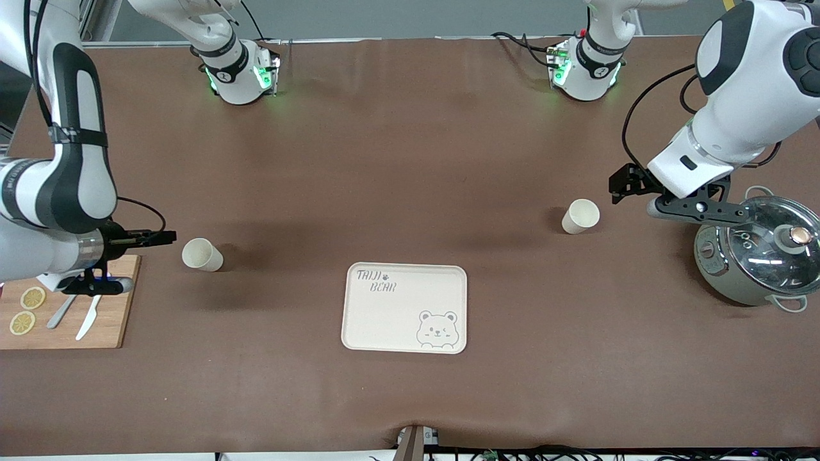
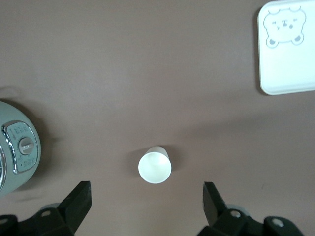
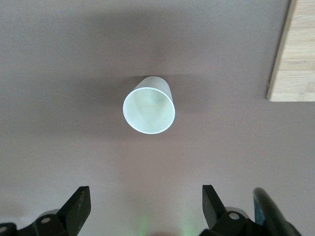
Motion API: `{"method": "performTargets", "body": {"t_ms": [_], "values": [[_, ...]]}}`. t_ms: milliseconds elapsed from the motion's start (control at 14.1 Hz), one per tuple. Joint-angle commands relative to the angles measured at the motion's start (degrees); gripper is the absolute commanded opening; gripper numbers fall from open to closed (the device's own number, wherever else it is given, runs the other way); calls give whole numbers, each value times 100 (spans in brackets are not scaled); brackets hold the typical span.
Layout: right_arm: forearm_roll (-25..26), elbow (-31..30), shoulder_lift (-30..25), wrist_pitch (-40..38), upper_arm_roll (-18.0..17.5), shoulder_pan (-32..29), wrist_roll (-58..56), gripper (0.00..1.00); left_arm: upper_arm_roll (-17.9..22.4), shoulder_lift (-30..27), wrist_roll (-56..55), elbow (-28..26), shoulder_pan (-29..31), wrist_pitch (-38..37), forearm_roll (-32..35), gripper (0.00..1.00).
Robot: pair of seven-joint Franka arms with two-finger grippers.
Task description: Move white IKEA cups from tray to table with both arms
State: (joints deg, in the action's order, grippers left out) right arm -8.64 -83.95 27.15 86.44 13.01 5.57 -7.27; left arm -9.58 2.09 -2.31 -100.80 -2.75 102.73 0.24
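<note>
Both cups stand upright on the table (image 1: 410,160), off the tray (image 1: 359,320). My left gripper (image 2: 147,199) hangs wide open and empty above one cup (image 2: 154,165); my right gripper (image 3: 146,201), equally open and empty, above the other (image 3: 149,105).

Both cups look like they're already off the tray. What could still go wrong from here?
1. The left gripper hangs open beside the lidded pot; a careless retreat might clip its lid.
2. The right gripper is open above the cutting board's edge, close to one cup; swinging away could tip it.
3. The other cup stands upright on the table, apart from the empty tray.
</note>
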Motion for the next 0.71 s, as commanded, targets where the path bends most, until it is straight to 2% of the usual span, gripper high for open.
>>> {"method": "performTargets", "body": {"t_ms": [0, 283, 495, 636], "values": [[12, 528, 194, -373, -167, -380, -73, 100, -44, 19, 47, 139, 11, -218, 160, 100], [47, 1326, 116, -1083, -290, -363, -64, 100, -114, 19, 20, 139, 29, -262, 152, 100], [47, 1381, -130, -1165, -378, -416, -126, 100, -123, 19, -15, 139, 20, -262, 152, 100], [370, 1390, -288, -1121, -640, -285, -100, 100, -132, 19, -23, 148, 20, -254, 152, 100]]}}
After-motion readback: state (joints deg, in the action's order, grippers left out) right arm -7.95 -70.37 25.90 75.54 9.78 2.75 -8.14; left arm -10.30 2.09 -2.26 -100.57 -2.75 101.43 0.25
